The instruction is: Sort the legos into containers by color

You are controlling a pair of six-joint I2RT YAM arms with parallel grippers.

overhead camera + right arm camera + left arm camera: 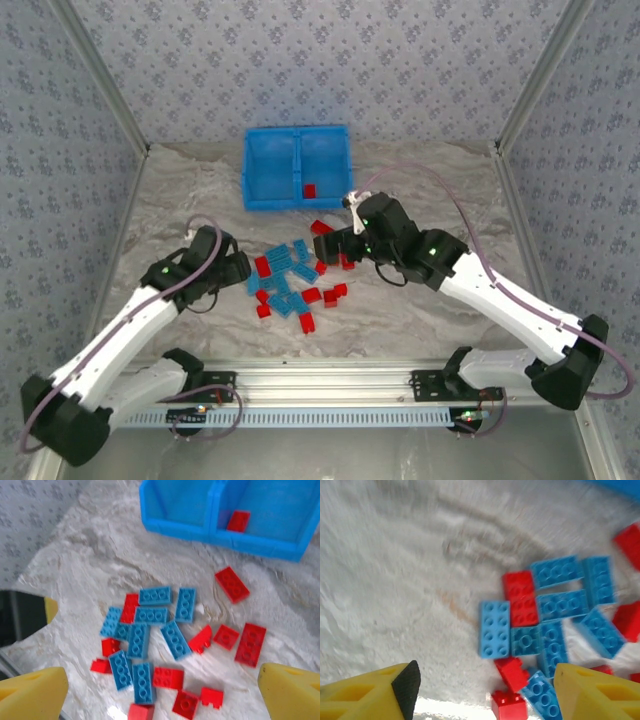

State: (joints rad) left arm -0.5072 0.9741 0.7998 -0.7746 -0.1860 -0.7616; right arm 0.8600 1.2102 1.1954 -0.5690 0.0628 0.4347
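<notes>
Several red and light blue legos (pixel 290 282) lie in a loose pile mid-table. The blue bin (pixel 297 167) stands behind them, and one red lego (pixel 309 190) lies in its right container. My left gripper (pixel 243 268) is at the pile's left edge. In the left wrist view it (pixel 485 692) is open, hanging over two small red bricks (pixel 511 672) and a blue brick (pixel 494 628). My right gripper (pixel 335 245) hovers at the pile's right side. The right wrist view has it (pixel 162 695) wide open above the legos (pixel 150 645), holding nothing. The bin (pixel 200 530) and its red lego (pixel 238 521) are beyond.
Patterned walls and metal posts (pixel 110 100) close in the marbled table (pixel 180 190) on three sides. A metal rail (pixel 330 385) runs along the near edge between the arm bases. Bare tabletop lies left and right of the pile.
</notes>
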